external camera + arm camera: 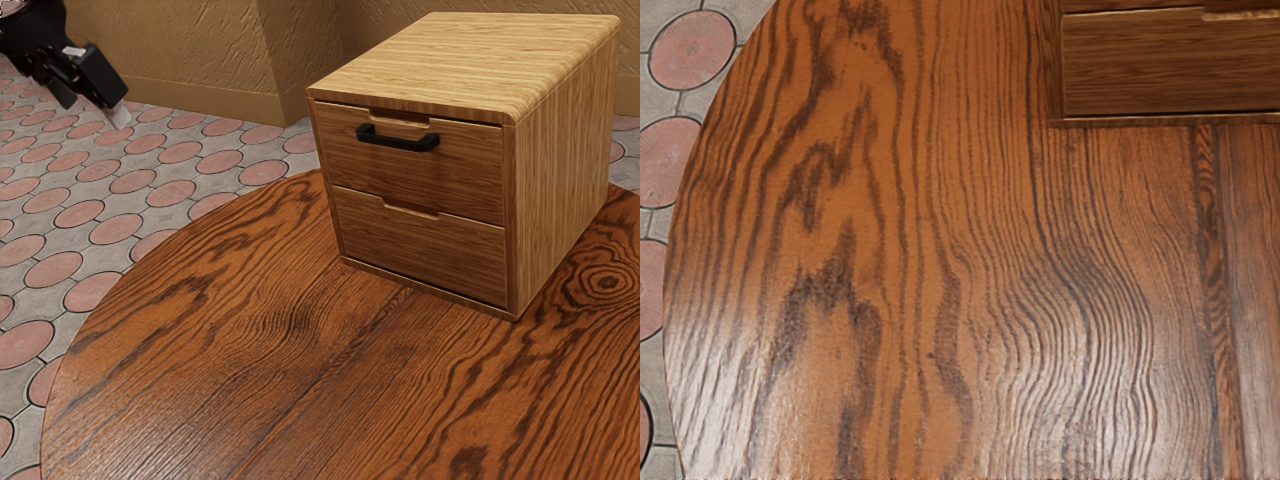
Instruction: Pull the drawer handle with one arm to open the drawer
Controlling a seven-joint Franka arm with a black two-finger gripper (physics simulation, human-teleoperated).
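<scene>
the tool [108, 100] hangs at 10 o'clock above the tiled floor [150, 190], angled down toward 4 o'clock, well apart from the worktop [300, 380]; i cannot tell if it is open or closed. at 2 o'clock, the black drawer handle [397, 139] sits on the cabinet's [470, 60] top drawer [440, 175], which lies flush.

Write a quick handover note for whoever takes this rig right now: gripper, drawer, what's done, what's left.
Gripper: the black two-finger gripper sits at the exterior view's upper left, far from the light wooden two-drawer cabinet.
Things: cabinet stands on the round dark wooden table; black bar handle on its top drawer.
Done: nothing; both drawers look shut.
Left: reach the handle, grip it, pull.
</scene>
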